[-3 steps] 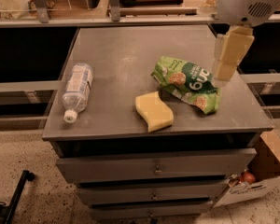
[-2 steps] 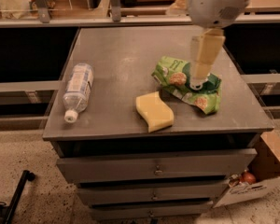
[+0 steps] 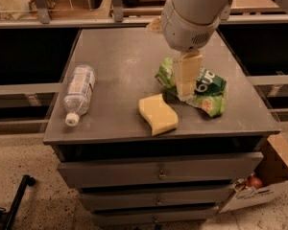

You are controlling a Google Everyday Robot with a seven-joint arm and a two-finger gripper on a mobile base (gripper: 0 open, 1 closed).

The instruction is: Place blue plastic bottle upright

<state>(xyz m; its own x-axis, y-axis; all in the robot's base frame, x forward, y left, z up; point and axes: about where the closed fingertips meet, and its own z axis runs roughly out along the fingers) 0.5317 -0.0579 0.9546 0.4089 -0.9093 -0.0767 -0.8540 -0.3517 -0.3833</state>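
Dial = table [image 3: 120, 56] top, 12 at the far edge.

- My gripper [image 3: 186, 96] hangs a little toward 3 o'clock of centre, pointing down over the 9 o'clock end of the green snack bag [image 3: 209, 87]. Released or clenched: cannot tell. I see nothing carried in it.
- Change: a second ago it was out by the 3 o'clock edge, beyond the bag. Since then the arm has swung toward 9 o'clock and now crosses the bag.
- The blue plastic bottle [image 3: 79, 92] has not moved. It lies on its side near the 9 o'clock edge, white cap [image 3: 71, 120] toward 6, base toward 12, well apart from my gripper.
- The yellow sponge [image 3: 157, 113] is unmoved too, near the 6 o'clock edge, just beside the bag.

Reading: this is the approach, early in the task. Nothing is gripped and the bottle is not yet upright. The remaining path toward 9 o'clock runs over bare table, with the sponge below that line. For a grasp I would judge the body better than the cap. Smooth and round, it may roll toward the edge if nudged.
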